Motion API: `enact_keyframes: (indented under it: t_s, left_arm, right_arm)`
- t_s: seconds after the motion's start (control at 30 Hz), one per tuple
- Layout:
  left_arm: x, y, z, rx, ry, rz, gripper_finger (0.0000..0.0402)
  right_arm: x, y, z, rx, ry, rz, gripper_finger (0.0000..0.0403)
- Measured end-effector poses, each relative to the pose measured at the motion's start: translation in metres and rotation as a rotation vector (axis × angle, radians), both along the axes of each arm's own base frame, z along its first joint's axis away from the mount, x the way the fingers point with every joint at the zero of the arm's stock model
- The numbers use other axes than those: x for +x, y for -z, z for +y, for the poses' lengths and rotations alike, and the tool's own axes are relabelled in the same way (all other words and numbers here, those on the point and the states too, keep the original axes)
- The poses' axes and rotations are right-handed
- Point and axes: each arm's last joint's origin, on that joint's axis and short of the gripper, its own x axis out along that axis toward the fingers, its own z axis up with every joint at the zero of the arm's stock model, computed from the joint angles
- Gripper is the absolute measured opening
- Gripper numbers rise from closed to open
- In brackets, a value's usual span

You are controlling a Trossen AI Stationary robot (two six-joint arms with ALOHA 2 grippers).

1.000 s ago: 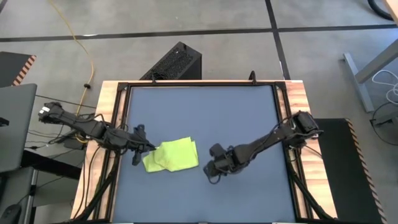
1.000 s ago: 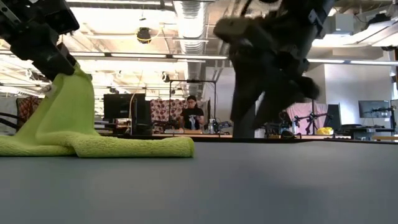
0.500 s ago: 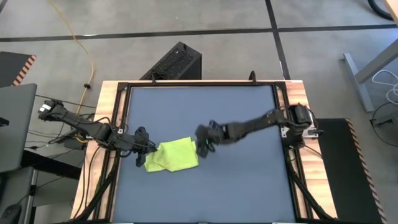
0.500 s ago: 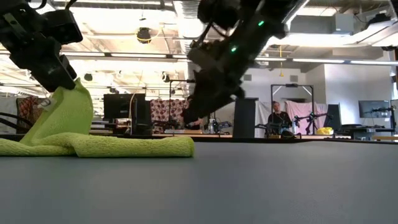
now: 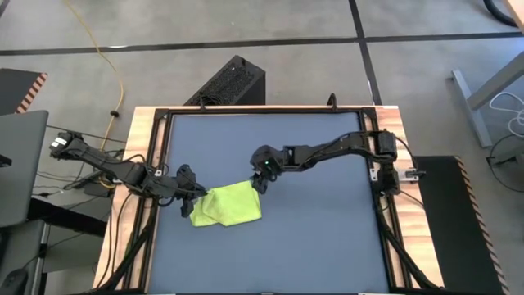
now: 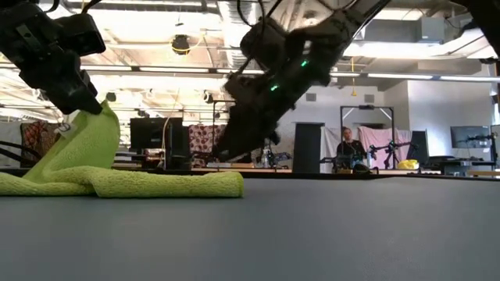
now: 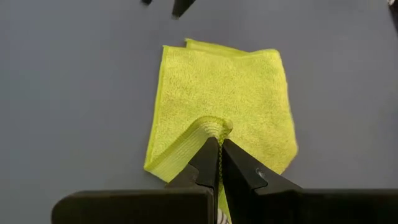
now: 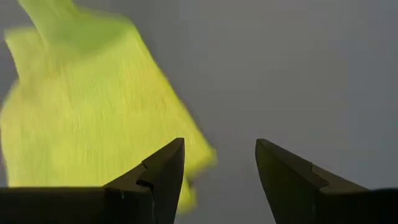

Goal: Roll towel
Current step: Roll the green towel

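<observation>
The left tool [image 5: 195,195] is clenched on a pinched-up fold of the towel [image 5: 228,205], and from the left wrist view you can see the two dark fingers [image 7: 208,163] pressed tight together with a ridge of lime-green cloth squeezed between them. In the low view that gripped edge is lifted off the table [image 6: 328,234] in a peak right under the tool, while the remainder of the towel lies flat, spreading away from the tool toward the middle of the blue-grey mat [image 5: 311,238]. The right tool [image 5: 260,179] hovers just above the towel's far corner, the one on the side opposite the left tool, with its fingers [image 8: 165,171] released and standing wide apart, grasping nothing. In its own wrist view the green cloth sits just ahead of one finger, with bare mat ahead of the other.
</observation>
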Motion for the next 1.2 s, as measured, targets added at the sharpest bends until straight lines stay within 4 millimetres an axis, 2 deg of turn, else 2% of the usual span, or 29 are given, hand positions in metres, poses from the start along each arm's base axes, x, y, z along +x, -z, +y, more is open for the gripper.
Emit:
enact_keyframes:
  t_s: [0.1, 0.33, 0.4, 0.5, 0.63, 0.7, 0.77, 0.93, 1.2]
  left_arm:
    - [0.000, 0.000, 0.000, 0.018, 0.009, 0.002, 0.0000]
    - [-0.001, 0.001, 0.000, 0.031, 0.039, 0.018, 0.0000]
    - [-0.003, 0.002, 0.000, 0.031, 0.050, 0.034, 0.0000]
    - [-0.004, 0.001, 0.000, 0.028, 0.055, 0.033, 0.0000]
    - [-0.006, 0.000, 0.001, 0.035, 0.066, 0.024, 0.0000]
    - [-0.008, -0.004, 0.002, 0.033, 0.072, -0.006, 0.0000]
    - [-0.010, -0.007, 0.003, 0.041, 0.084, -0.038, 0.0000]
    - [-0.017, -0.020, 0.005, 0.046, 0.111, -0.157, 0.0000]
    - [-0.021, -0.050, 0.003, 0.017, 0.254, -0.464, 0.0000]
  right_arm:
    - [0.003, 0.020, 0.003, 0.006, -0.009, 0.059, 0.0223]
    - [0.022, 0.040, 0.014, 0.036, -0.034, 0.064, 0.0221]
    - [0.026, 0.043, 0.017, 0.036, -0.007, 0.079, 0.0208]
    - [0.026, 0.045, 0.024, 0.028, 0.037, 0.107, 0.0156]
    - [0.021, 0.037, 0.035, -0.012, 0.071, 0.131, 0.0043]
    - [0.019, 0.028, 0.040, 0.004, 0.060, 0.126, 0.0016]
    - [0.016, 0.016, 0.045, 0.037, 0.066, 0.110, 0.0020]
    - [0.007, -0.041, 0.054, 0.051, 0.083, -0.043, 0.0011]
    - [-0.021, -0.115, 0.081, 0.013, 0.126, -0.247, 0.0008]
